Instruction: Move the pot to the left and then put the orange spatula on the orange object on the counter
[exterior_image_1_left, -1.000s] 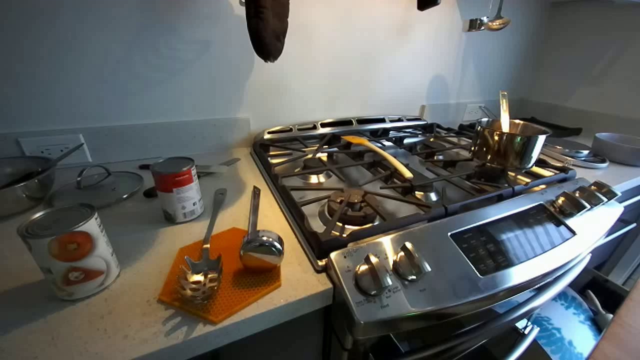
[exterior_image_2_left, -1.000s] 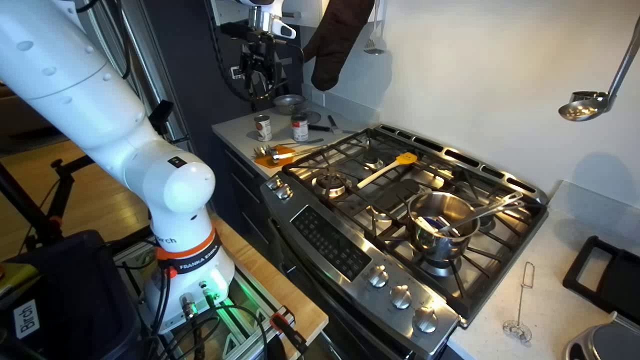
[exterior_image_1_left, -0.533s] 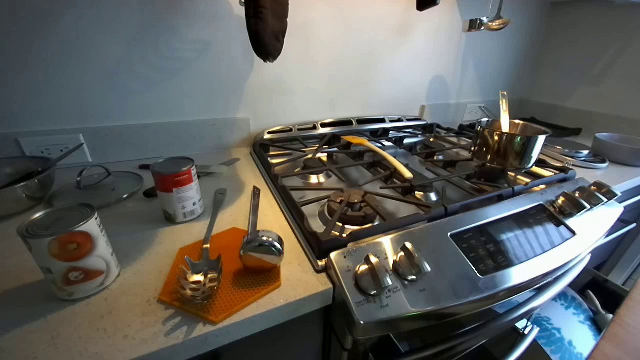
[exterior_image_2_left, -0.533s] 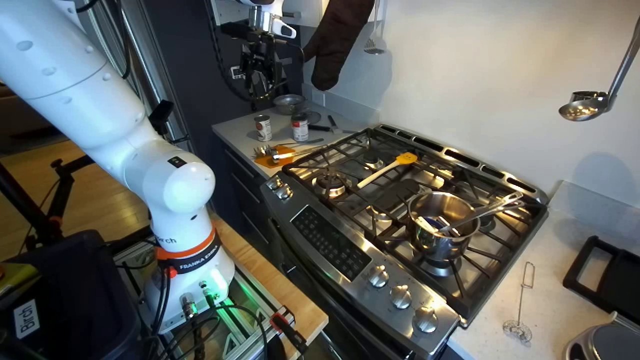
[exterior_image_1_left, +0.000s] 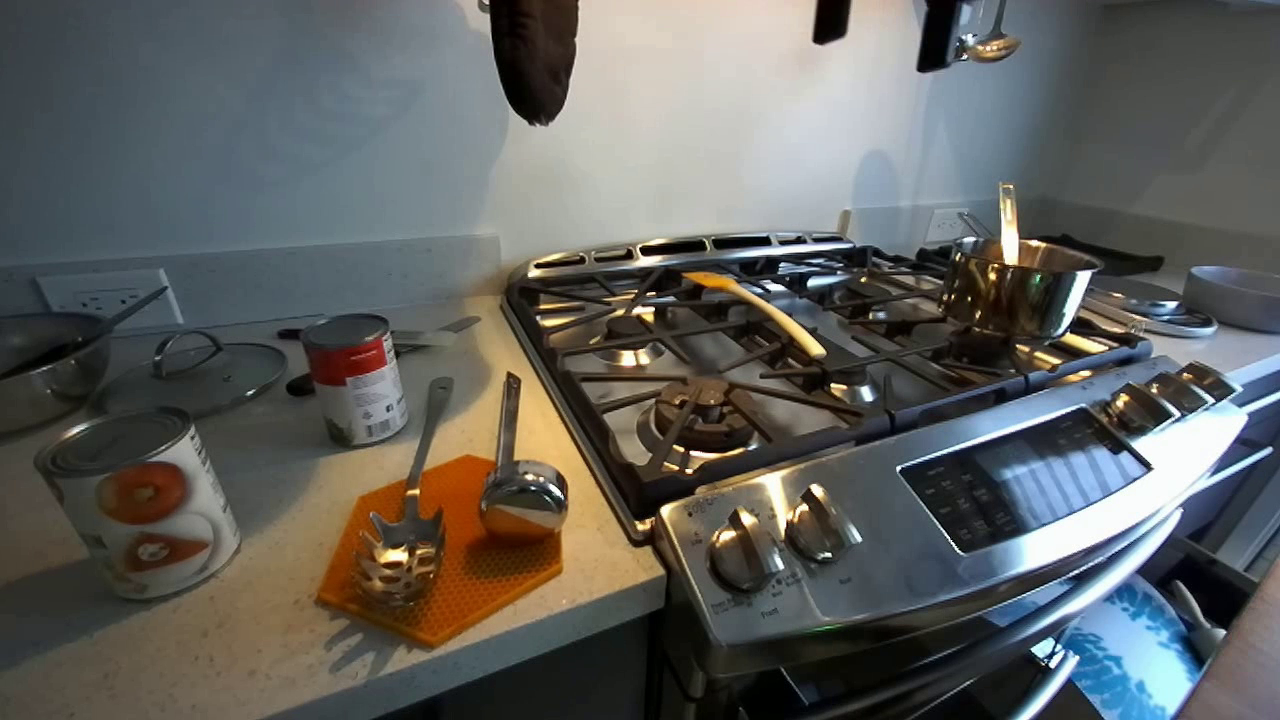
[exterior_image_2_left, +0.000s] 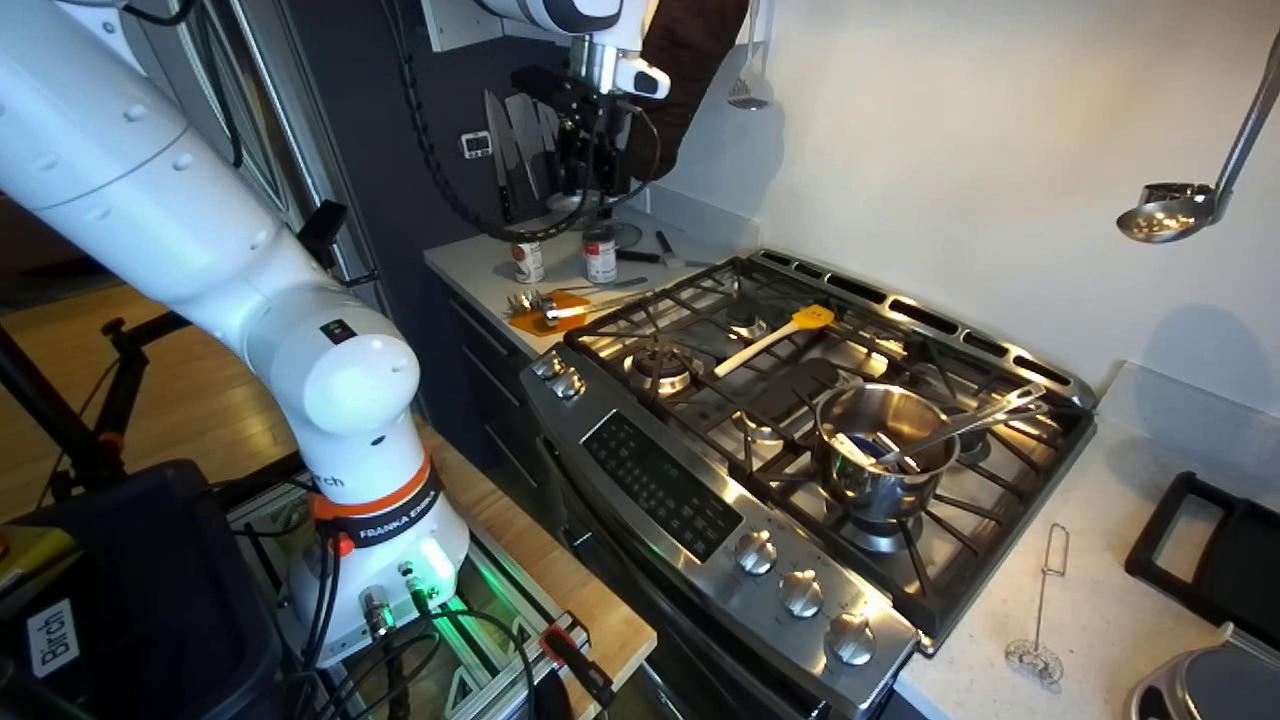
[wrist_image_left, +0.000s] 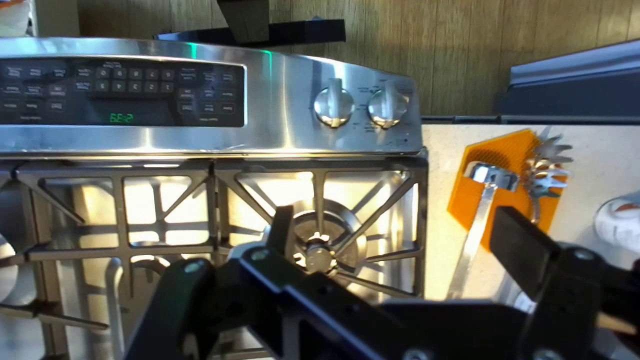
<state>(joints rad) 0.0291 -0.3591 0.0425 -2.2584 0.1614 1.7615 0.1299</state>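
Though an exterior view cuts off most of the gripper (exterior_image_1_left: 884, 48), its jaws are spread wide. Two scoops (exterior_image_1_left: 525, 498) hide part of the mat (exterior_image_1_left: 480, 583), near the edge of the counter (exterior_image_1_left: 240, 650). The pot (exterior_image_1_left: 1012, 298) and spatula (exterior_image_2_left: 767, 342) are on the stove (exterior_image_1_left: 870, 590), with open room between.

The pale, speckled counter (exterior_image_1_left: 280, 520) before me fills the lower left of an exterior view. A white-labelled tin (exterior_image_1_left: 145, 515) and a red-and-white tin (exterior_image_1_left: 357, 385) stand upright on it, a glass lid (exterior_image_1_left: 215, 380) rests farther up at left, and an orange hexagonal mat (exterior_image_1_left: 475, 590) lies flat, low and left of centre. Toward the right, the gas stove (exterior_image_1_left: 870, 590) carries the pot (exterior_image_1_left: 1020, 300), upper right, and, mid-frame, the orange spatula (exterior_image_1_left: 768, 308).
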